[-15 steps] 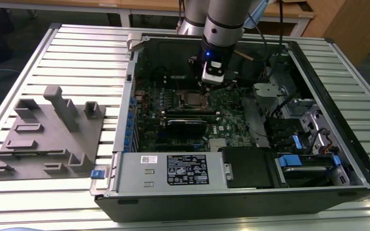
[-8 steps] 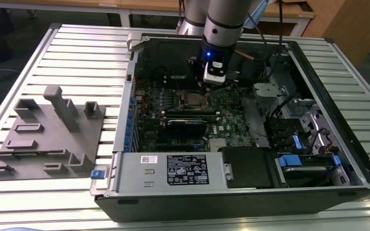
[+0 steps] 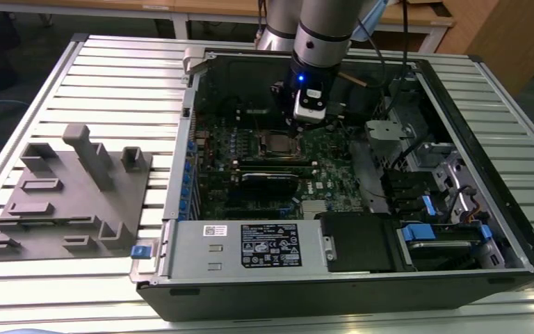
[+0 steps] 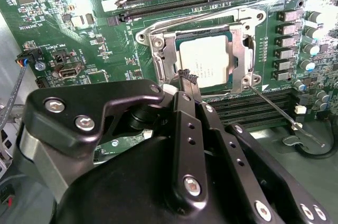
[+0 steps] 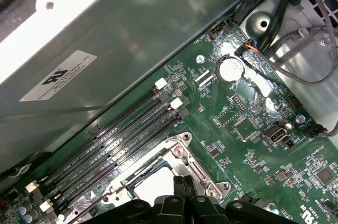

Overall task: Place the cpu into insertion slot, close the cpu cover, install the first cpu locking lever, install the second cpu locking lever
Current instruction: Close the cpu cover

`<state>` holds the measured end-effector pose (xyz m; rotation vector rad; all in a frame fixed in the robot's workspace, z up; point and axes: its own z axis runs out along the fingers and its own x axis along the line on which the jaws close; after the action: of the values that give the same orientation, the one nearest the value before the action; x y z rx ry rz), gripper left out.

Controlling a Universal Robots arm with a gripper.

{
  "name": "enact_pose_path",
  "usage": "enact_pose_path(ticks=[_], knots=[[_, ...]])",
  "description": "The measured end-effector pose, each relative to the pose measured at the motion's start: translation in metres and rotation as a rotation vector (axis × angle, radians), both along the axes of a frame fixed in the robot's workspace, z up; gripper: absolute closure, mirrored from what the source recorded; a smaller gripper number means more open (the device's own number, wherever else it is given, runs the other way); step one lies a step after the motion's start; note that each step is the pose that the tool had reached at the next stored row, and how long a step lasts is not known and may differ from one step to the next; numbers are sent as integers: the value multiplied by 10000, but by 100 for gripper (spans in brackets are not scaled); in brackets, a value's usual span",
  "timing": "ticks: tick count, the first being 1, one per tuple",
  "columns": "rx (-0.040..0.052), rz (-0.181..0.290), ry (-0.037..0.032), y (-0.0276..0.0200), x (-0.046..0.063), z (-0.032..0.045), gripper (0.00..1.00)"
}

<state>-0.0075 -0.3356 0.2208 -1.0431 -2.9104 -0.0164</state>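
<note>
Three cams checked. Exterior view: gripper [image 3: 295, 128] hung low inside the PC case [image 3: 489, 229], right over the socket [image 3: 279, 144] — grey fixture tray [image 3: 63, 195] well apart on the exterior view's left. Second wrist view: fingers [image 4: 185, 108] pressed together, nothing btwn them, tips just beside the cpu cover [image 4: 158, 49], which lay flat around the seated cpu [image 4: 208, 60]. I judged shut tips suited pushing. One locking lever [image 4: 285, 113] stuck out free over the RAM slots [image 4: 248, 105]. First wrist view: case wall [image 5: 132, 34] near the slots, coin cell [image 5: 231, 69] clear — nothing obstructing.
</note>
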Motion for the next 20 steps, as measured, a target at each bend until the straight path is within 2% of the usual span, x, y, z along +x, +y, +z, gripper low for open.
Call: enact_pose_path(ticks=[20], knots=[[0, 194, 0, 0, 0, 0, 89]])
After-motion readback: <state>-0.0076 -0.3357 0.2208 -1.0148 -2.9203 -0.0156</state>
